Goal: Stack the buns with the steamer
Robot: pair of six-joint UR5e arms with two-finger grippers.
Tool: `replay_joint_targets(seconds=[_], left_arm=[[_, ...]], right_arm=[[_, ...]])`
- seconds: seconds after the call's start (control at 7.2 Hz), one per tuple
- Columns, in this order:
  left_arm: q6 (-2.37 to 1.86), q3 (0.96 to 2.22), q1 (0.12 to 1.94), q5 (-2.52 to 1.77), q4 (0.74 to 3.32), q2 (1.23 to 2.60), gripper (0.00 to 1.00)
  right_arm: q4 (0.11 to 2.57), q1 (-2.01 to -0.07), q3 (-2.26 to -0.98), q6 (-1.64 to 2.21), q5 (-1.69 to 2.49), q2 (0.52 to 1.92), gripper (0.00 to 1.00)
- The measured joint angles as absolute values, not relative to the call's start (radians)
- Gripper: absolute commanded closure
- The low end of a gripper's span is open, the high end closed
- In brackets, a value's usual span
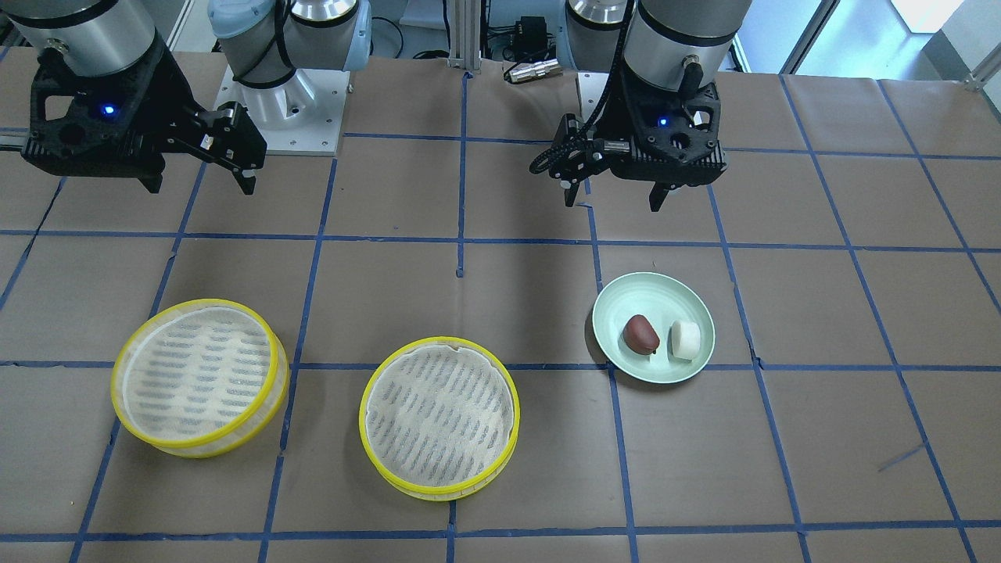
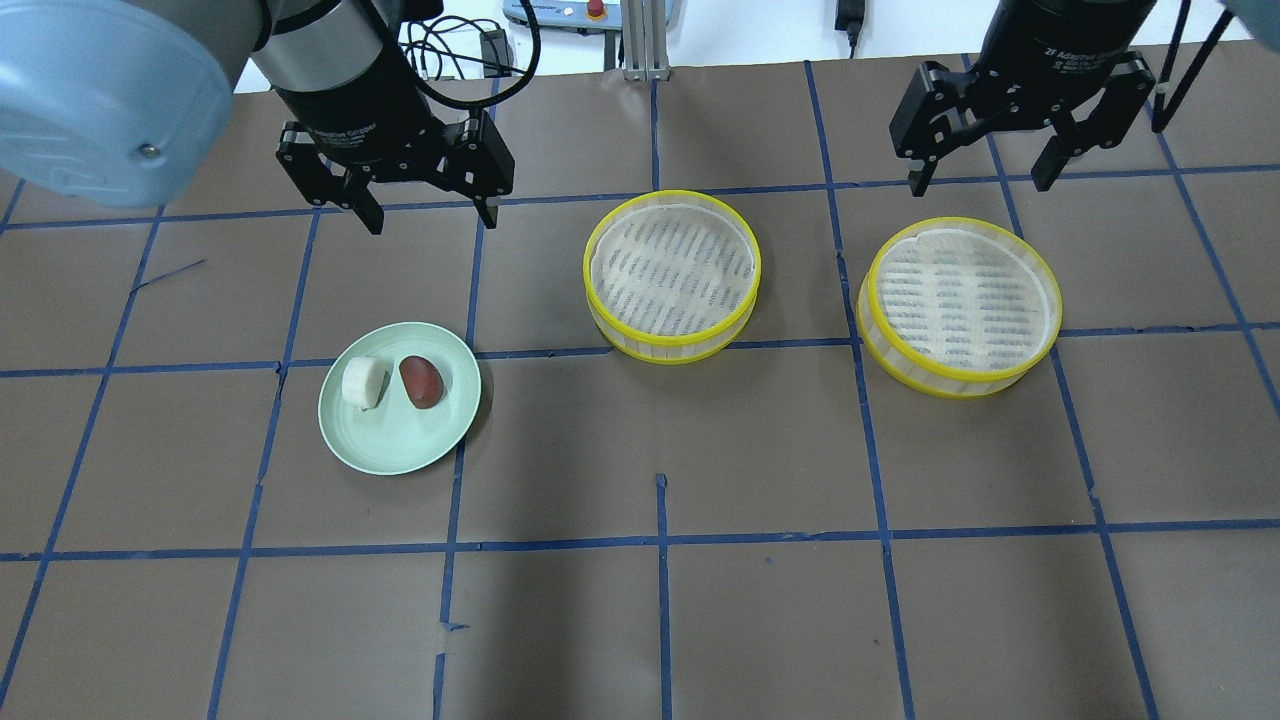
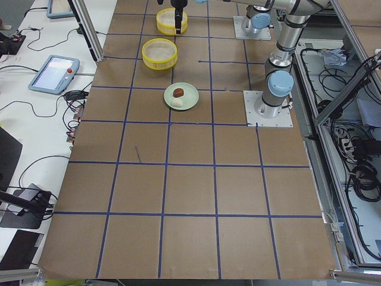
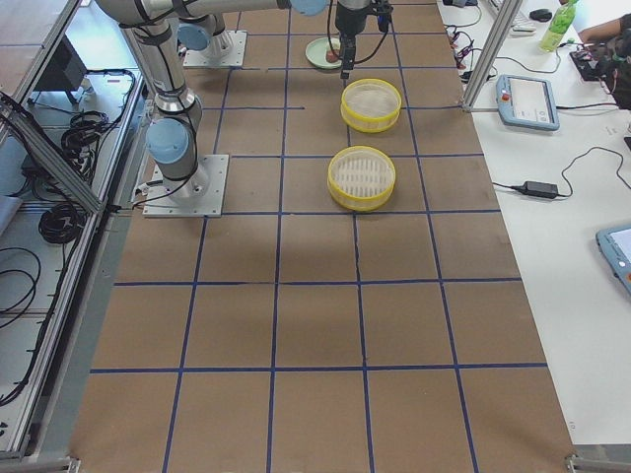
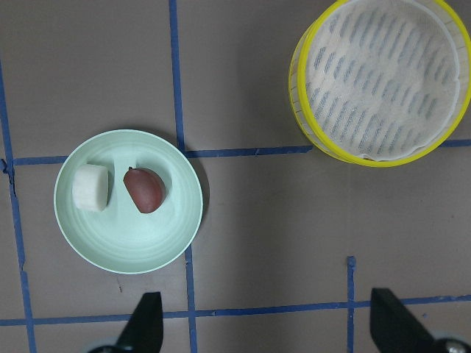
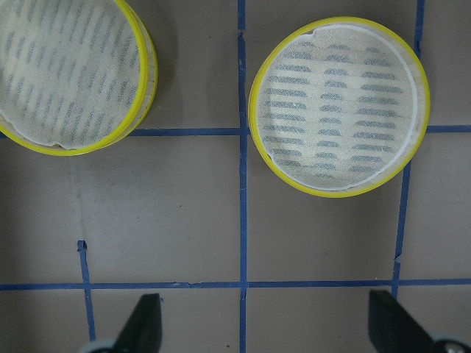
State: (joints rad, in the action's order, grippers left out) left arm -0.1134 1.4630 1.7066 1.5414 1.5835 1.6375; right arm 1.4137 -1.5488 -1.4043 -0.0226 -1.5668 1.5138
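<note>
White bun (image 2: 364,382) and brown bun (image 2: 421,381) sit inside the plate (image 2: 400,445) rim, nearer steamer (image 2: 668,345) well apart, all jaws open

Brown table (image 2: 780,630), blue tape grid (image 2: 662,600)

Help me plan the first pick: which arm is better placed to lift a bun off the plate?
Left. The left hand hovers open near the green plate holding the white bun and brown bun; the right hand hangs by the far steamer tray.

A pale green plate (image 2: 400,447) sits on the brown, blue-taped table (image 2: 760,620), a teach pendant (image 3: 53,74) on the side bench (image 3: 36,140).
</note>
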Motion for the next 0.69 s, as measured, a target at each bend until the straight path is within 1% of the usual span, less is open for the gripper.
replay_joint_targets(seconds=[0.42,0.56,0.69], left_arm=[[-0.083,1.466,1.688,1.544,1.590,1.629,0.00],[-0.048,1.479,1.654,1.548,1.603,1.619,0.00],[0.011,1.518,1.594,1.550,1.614,1.613,0.00]], right_arm=[[1.413,-1.549,-1.406,-0.023,-1.562,1.515,0.00],[1.412,-1.549,-1.408,-0.023,-1.562,1.514,0.00],[1.412,-1.549,-1.410,-0.024,-1.562,1.513,0.00]])
